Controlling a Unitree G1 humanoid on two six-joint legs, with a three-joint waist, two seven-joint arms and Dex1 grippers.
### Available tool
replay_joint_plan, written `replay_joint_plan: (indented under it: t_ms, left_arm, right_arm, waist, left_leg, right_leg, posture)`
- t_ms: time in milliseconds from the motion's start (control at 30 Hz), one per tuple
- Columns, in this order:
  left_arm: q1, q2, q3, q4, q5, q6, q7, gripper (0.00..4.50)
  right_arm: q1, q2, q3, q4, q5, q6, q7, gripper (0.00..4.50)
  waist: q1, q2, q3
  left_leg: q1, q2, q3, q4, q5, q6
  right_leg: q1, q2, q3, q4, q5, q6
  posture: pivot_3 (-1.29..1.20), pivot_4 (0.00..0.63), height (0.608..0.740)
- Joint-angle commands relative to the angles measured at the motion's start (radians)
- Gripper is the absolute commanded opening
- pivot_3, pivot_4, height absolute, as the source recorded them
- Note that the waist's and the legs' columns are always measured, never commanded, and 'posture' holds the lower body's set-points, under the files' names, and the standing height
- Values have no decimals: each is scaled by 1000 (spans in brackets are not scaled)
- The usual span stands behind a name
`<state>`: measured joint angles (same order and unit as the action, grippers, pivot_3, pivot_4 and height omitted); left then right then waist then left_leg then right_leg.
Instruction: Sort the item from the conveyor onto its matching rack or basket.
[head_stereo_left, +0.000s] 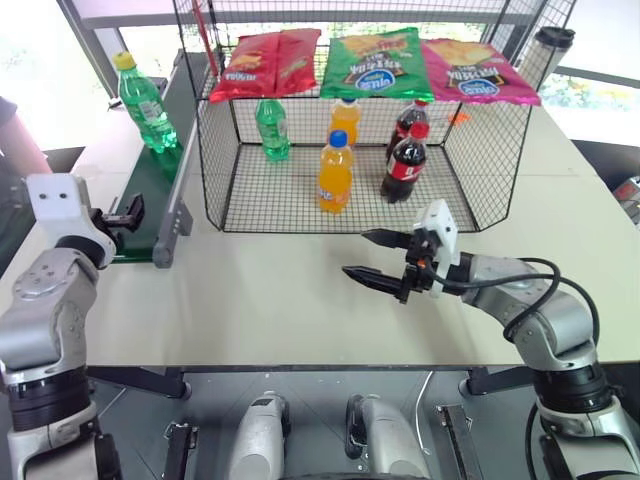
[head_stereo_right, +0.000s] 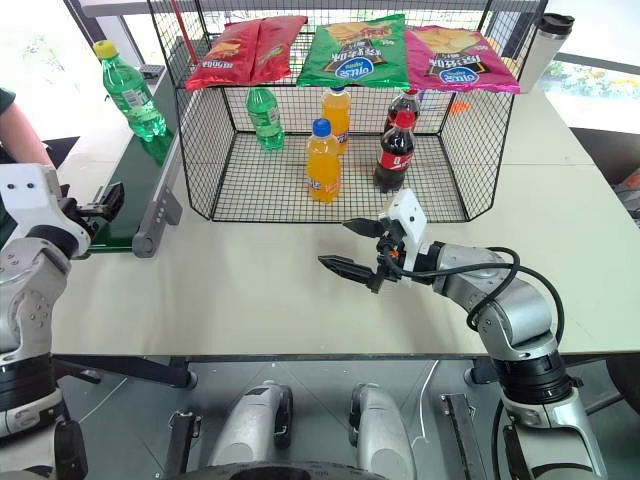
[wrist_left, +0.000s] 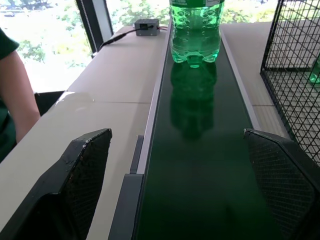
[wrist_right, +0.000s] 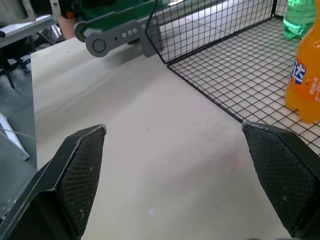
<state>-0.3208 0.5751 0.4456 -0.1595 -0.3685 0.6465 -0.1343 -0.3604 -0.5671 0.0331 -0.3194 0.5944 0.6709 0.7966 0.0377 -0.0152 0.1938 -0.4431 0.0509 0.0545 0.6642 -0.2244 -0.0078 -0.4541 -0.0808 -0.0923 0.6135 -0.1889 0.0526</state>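
— One bottle stands on the belt, yes? Where is it compared to the left gripper (head_stereo_left: 128, 212)?

— One only. The green soda bottle with the yellow cap (head_stereo_left: 146, 105) stands upright on the dark-green conveyor (head_stereo_left: 150, 190), further up the belt. The left gripper is at the near end of the conveyor, by the roller, and points along the belt toward the bottle. They are well apart. In the left wrist view the bottle's lower part (wrist_left: 196, 31) sits between the lines of the two fingers (wrist_left: 75, 185), far ahead of them.

— Does the gripper hold something?

— No. Its two black fingers are spread wide, with only the belt between them.

— And the right gripper (head_stereo_left: 378, 257)?

— It hovers over the beige table (head_stereo_left: 270, 310) just in front of the black wire-mesh cage (head_stereo_left: 480, 170), fingers also spread wide and empty. It is far from the yellow-capped bottle, with the cage corner between them.

— What is inside the cage?

— A green bottle with a green cap (head_stereo_left: 271, 128), two orange soda bottles (head_stereo_left: 334, 174), and two dark cola bottles with red caps (head_stereo_left: 405, 160). Three snack bags (head_stereo_left: 376, 60) lie on its flat top: red, green and pink.

— Anything else?

— A person's arm (wrist_left: 17, 95) shows beside the table, on the robot's left.
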Motion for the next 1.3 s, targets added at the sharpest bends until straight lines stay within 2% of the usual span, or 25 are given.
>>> replay_joint_plan:
  t_ms: [33,300,800,933,967,1167,1300]
  left_arm:
    - [-32,20,-5,-7,28,-39,-7,4403]
    - [-69,2,-41,5,61,-112,-19,4403]
    - [-62,-5,-44,3,90,-107,-4,4403]
    - [-58,-9,-48,-6,94,-107,-4,3104]
    - [-58,-10,-49,-10,94,-105,-4,2966]
    - [-61,-34,-40,-60,62,-102,-8,2967]
    - [-75,-80,-51,-219,-35,-95,-45,2967]
  right_arm:
    - [6,5,-23,-16,-1,-21,-8,4500]
    - [15,8,-28,-22,-4,-24,-23,4500]
    - [29,10,-35,-21,-7,-30,-43,4500]
    - [33,12,-37,-20,-10,-32,-50,4500]
    - [34,11,-37,-20,-11,-33,-52,4500]
    - [34,8,-41,-15,-11,-33,-58,4500]
    - [24,-1,-78,-1,4,-26,-61,4500]
  waist:
    - [0,0,0]
    - [1,0,0]
    - [0,0,0]
    - [1,0,0]
    - [1,0,0]
    - [2,0,0]
    - [2,-2,1]
  left_leg:
    - [0,0,0,0,0,0]
    - [0,0,0,0,0,0]
    - [0,0,0,0,0,0]
    - [0,0,0,0,0,0]
    - [0,0,0,0,0,0]
    - [0,0,0,0,0,0]
    - [0,0,0,1,0,0]
  right_leg:
    - [0,0,0,0,0,0]
    - [0,-1,0,0,1,-1]
    - [1,0,0,0,1,-1]
    - [0,0,0,0,1,-1]
    - [1,0,0,0,1,-1]
    - [1,0,0,0,1,-1]
    - [1,-1,0,0,2,-3]
  posture:
    - [0,150,740]
    - [0,150,740]
    - [0,150,740]
    - [0,150,740]
    - [0,150,740]
    - [0,150,740]
    - [0,150,740]
